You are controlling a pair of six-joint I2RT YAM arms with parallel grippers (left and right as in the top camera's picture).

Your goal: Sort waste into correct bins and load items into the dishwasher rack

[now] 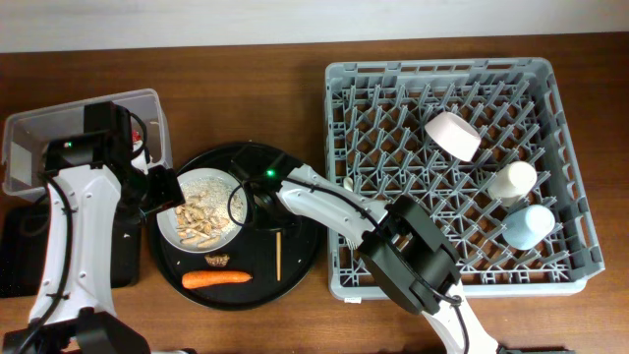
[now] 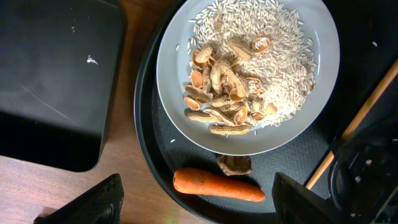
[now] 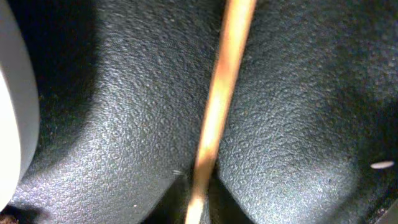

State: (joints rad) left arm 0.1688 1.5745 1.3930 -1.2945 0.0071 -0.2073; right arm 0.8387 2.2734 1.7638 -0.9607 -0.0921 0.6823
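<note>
Where shells [image 2: 224, 93] heap on plate [image 2: 177, 43], carrot [image 2: 217, 185] below, chopstick [image 2: 354, 121] beside.

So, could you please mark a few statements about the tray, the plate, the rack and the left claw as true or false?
1. The carrot lies on the round black tray, outside the plate. True.
2. The plate is empty. False: it holds pale grains and beige shells.
3. Three cups sit in the dishwasher rack. True: a white cup, a second white cup and a light blue cup.
4. The left claw grips the carrot. False: it is open and holds nothing, over the left side of the round black tray.
</note>
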